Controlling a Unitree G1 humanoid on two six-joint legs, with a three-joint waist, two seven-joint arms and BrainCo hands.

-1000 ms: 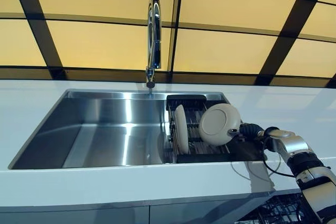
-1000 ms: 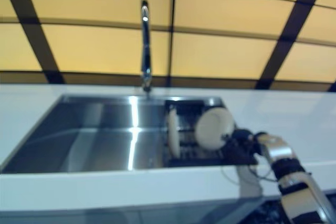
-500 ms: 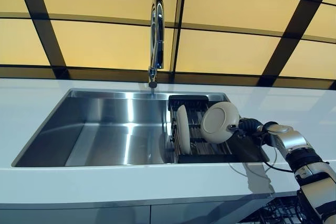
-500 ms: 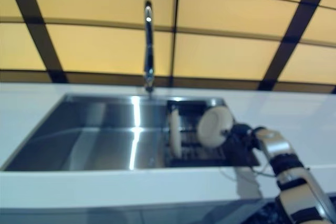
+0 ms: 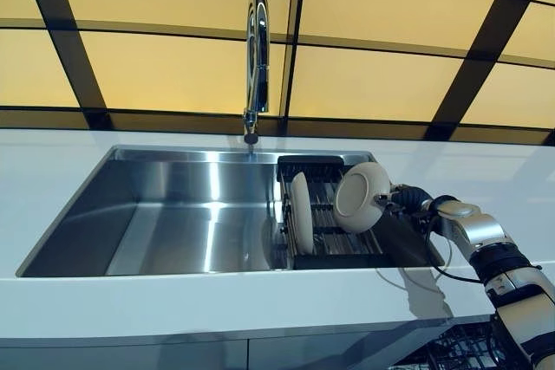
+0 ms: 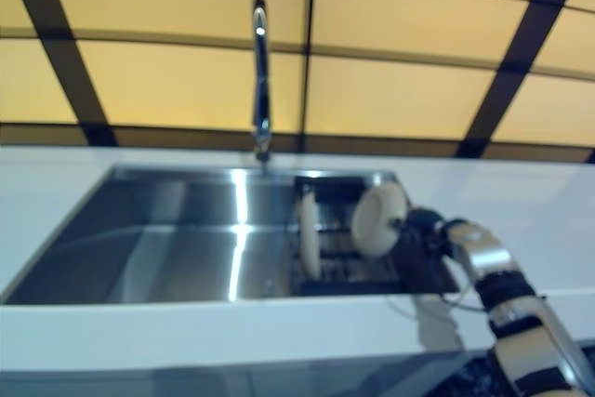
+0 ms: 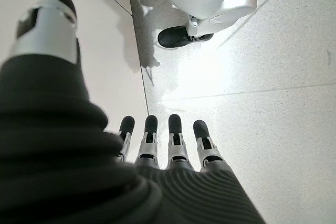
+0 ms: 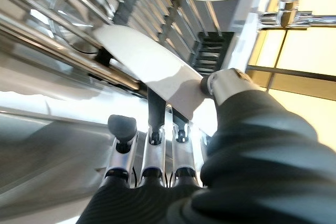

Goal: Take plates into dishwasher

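The right hand point(image 5: 414, 200) pinches the rim of a round white ceramic plate point(image 5: 360, 197) between thumb and fingers, holding it tilted above the black wire dish rack point(image 5: 334, 240) in the steel sink point(image 5: 173, 214). A 2nd white plate point(image 5: 301, 212) stands upright in the rack. The left hand point(image 7: 157, 150) hangs with straight fingers.

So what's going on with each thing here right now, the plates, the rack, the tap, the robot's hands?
Held plate: lifted above the rack, pinched in the right hand.
Second plate: standing on edge in the rack.
Dish rack: sitting in the sink's right end.
Sink: nothing in it but the rack.
Tap: no water running.
Right hand: shut on the plate.
Left hand: open, hanging over the floor.
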